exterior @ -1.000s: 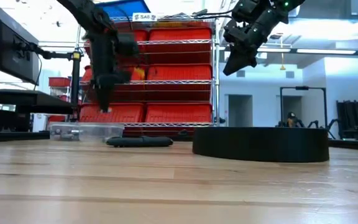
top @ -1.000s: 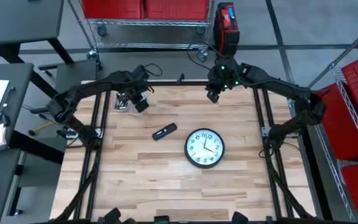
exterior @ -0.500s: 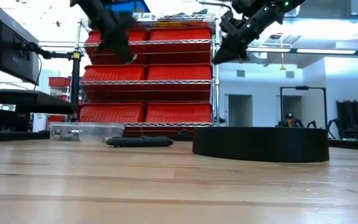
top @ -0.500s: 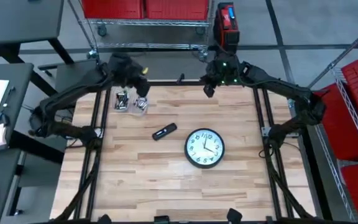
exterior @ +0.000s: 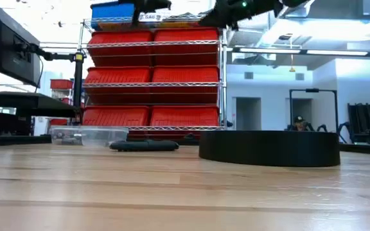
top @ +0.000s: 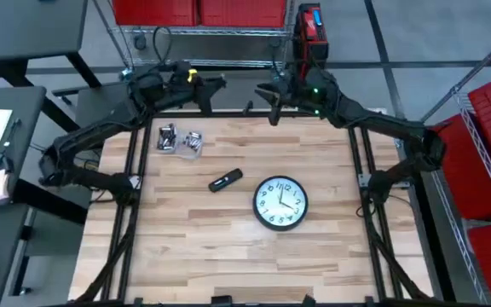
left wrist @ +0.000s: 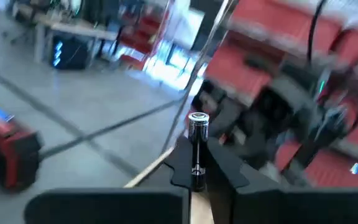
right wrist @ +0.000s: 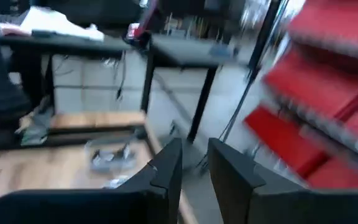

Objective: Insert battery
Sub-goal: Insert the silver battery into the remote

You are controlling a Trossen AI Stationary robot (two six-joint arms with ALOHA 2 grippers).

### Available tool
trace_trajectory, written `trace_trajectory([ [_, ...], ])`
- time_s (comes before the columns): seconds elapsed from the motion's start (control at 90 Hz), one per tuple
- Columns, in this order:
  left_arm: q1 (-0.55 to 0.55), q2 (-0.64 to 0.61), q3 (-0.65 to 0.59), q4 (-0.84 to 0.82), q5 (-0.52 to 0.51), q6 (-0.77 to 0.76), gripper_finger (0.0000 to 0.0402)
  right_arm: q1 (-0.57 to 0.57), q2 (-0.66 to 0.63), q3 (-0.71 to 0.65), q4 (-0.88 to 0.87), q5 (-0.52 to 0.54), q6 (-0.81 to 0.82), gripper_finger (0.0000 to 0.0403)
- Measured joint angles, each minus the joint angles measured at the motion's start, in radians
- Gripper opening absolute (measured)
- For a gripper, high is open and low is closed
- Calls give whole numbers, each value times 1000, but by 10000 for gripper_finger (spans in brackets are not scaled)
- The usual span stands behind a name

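Left tool (left wrist: 197,163) pinches a slim cylindrical battery (left wrist: 197,134), shiny metal cap outward, high over the far edge of the pale wooden worktop (top: 228,239). Right tool (right wrist: 194,163), empty and narrowly parted, faces it; the round black clock (top: 280,203) lies face-up below.

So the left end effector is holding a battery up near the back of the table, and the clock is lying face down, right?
Not quite: the clock lies face up, its dial and hands showing in the high view. The rest holds: the left end effector grips a battery near the table's back edge.

Black round clock (exterior: 269,148) on table (exterior: 172,192); remote (exterior: 144,145) beside clear tray (exterior: 88,135)
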Motion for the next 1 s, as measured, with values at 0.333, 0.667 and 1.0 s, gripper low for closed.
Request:
trace_trajectory([
  [0.333, -40, 104, 0, 293, -22, -210, 2, 108, 0, 0, 258, 272, -252, 156],
  [0.667, -68, 210, 0, 471, -35, -424, 2, 154, 0, 0, 264, 295, -347, 156],
  [1.0, -117, 306, 88, 503, -46, -458, 2, 151, 0, 0, 229, 300, -349, 145],
])
